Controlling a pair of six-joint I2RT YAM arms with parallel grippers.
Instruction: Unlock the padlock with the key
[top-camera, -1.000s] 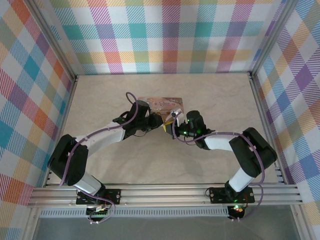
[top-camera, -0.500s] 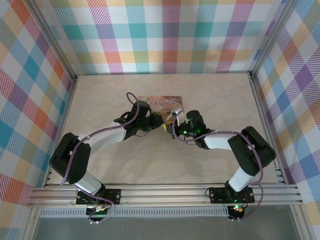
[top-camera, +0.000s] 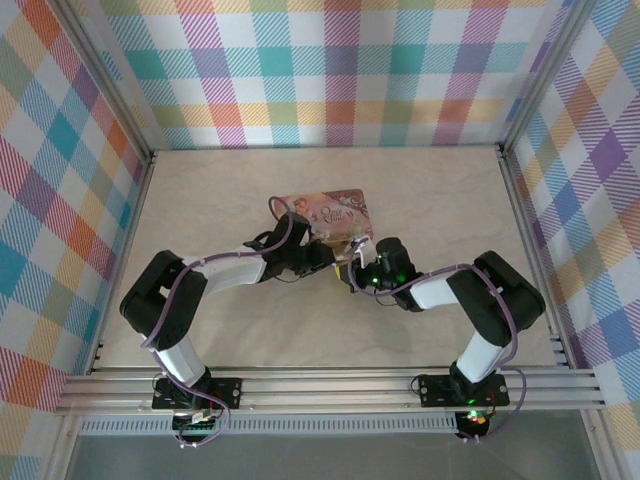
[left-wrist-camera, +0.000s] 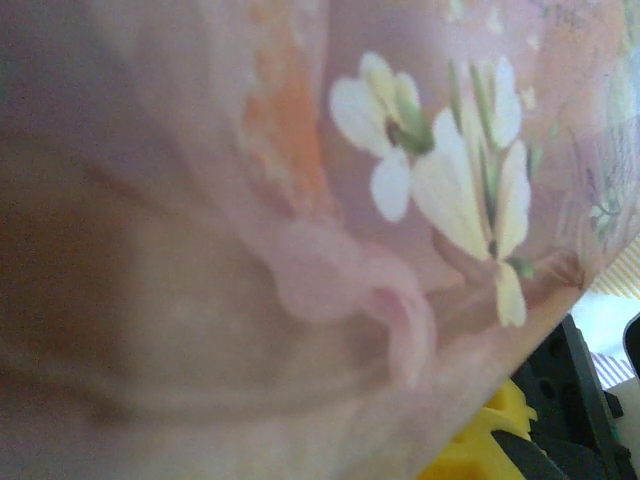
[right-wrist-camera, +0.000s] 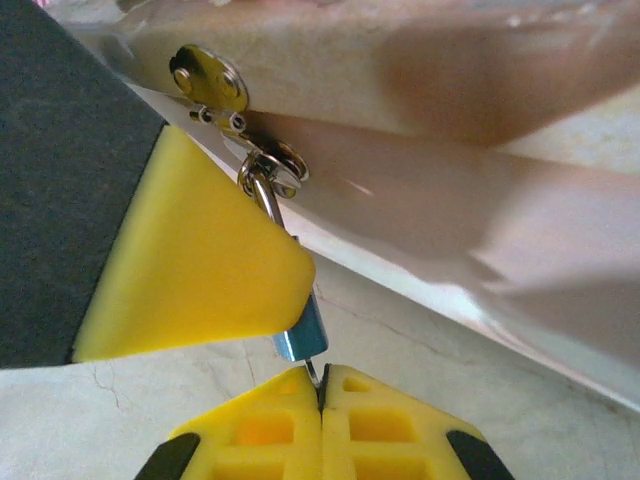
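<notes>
The padlock (right-wrist-camera: 303, 335) is a tiny blue cylinder whose silvery shackle (right-wrist-camera: 262, 192) hangs through the hasp ring of the pink flowered tin (top-camera: 335, 208). My right gripper (right-wrist-camera: 322, 385) is shut on the thin metal key (right-wrist-camera: 314, 374), and the key's tip sits at the bottom of the blue body. One yellow finger (right-wrist-camera: 190, 260) of my left gripper (top-camera: 325, 256) covers the padlock's upper half, gripping it; its other finger is hidden behind. From above, my right gripper (top-camera: 352, 270) meets the left one at the tin's near edge. The tin's lid (left-wrist-camera: 300, 200) is blurred and very close.
The tin's side wall (right-wrist-camera: 450, 150) runs right above the padlock. Bare marble tabletop (top-camera: 300, 320) lies near the arms and on both sides. Checked walls (top-camera: 330, 80) close the back and sides.
My left arm has reached further right and nearer, to the tin's near edge. The tin has turned and shifted slightly right. My right gripper has drawn a little nearer and lower.
</notes>
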